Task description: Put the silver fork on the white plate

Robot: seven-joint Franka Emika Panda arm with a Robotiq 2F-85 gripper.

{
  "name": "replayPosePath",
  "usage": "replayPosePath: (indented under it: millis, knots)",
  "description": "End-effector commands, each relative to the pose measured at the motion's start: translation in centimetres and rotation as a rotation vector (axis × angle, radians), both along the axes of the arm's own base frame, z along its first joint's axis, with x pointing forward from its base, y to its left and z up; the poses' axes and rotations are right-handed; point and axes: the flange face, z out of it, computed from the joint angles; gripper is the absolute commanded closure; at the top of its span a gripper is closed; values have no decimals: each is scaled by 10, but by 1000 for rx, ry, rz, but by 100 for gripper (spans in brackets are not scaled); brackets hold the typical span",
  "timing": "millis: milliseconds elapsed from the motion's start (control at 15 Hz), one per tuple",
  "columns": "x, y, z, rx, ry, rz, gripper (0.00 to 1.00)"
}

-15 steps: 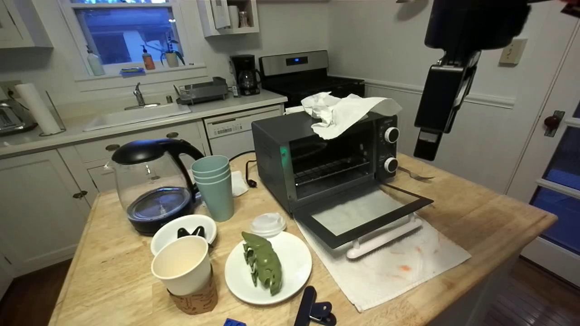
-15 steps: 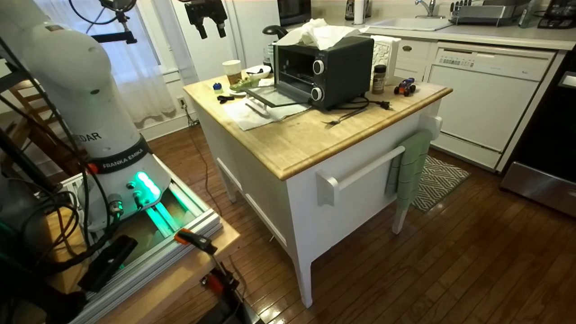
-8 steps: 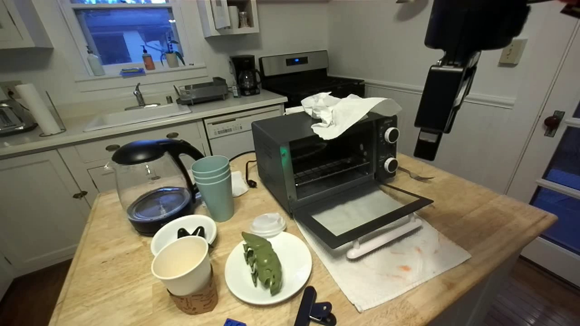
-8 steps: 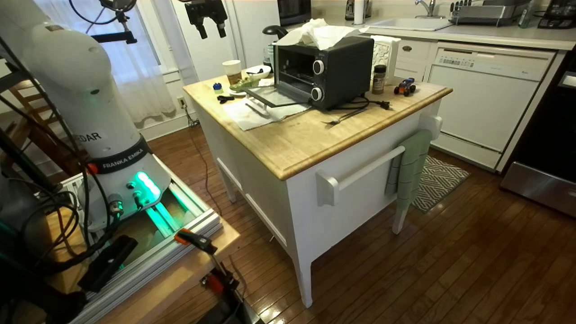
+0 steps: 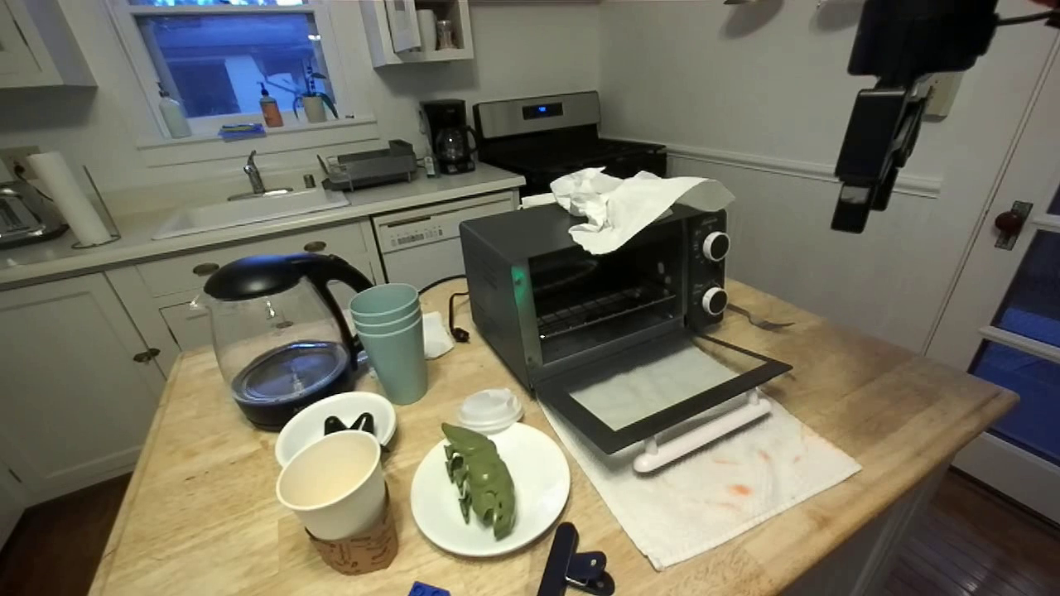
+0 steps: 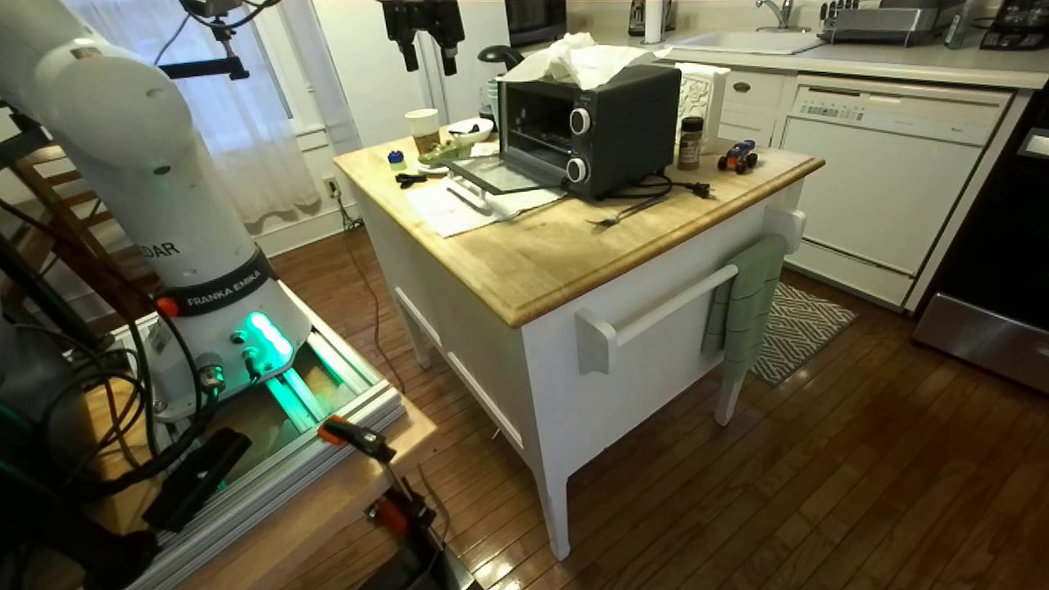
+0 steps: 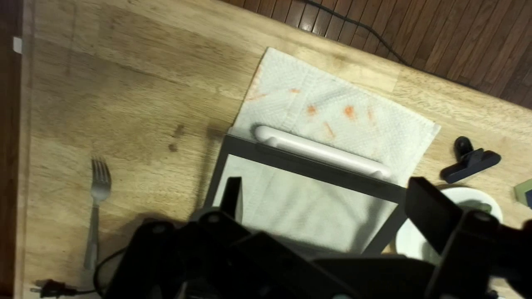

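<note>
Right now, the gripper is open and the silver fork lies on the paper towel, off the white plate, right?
Not quite: the wrist view shows the silver fork on bare wooden tabletop, apart from the paper towel. The rest holds.

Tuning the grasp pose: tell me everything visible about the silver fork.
The silver fork looks like grey metal: slim handle widening toward its end, short tines that look like four. It lies on the wooden tabletop beside the toaster oven, tines pointing away from the black cord near its handle end. Whether cord and handle touch, or which face is up, I can't tell. The open claw is clear of it.
</note>
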Motion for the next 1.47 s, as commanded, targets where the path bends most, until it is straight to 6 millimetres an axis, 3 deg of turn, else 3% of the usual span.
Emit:
replayPosePath:
  millis: [0,267,533,1200,1267,1333,1400]
  knots:
    - [-19,-67,6,30,23,-39,0]
    - [-23,-138,-11,34,15,-90,0]
    - [-9,-187,-39,-29,-21,-151,0]
    - [67,-233,-153,-177,-184,-266,0]
    - [73,-237,-162,-177,-192,-307,0]
    - [54,-224,-146,-154,-178,-257,0]
    - [60,-228,-156,-161,-180,-277,0]
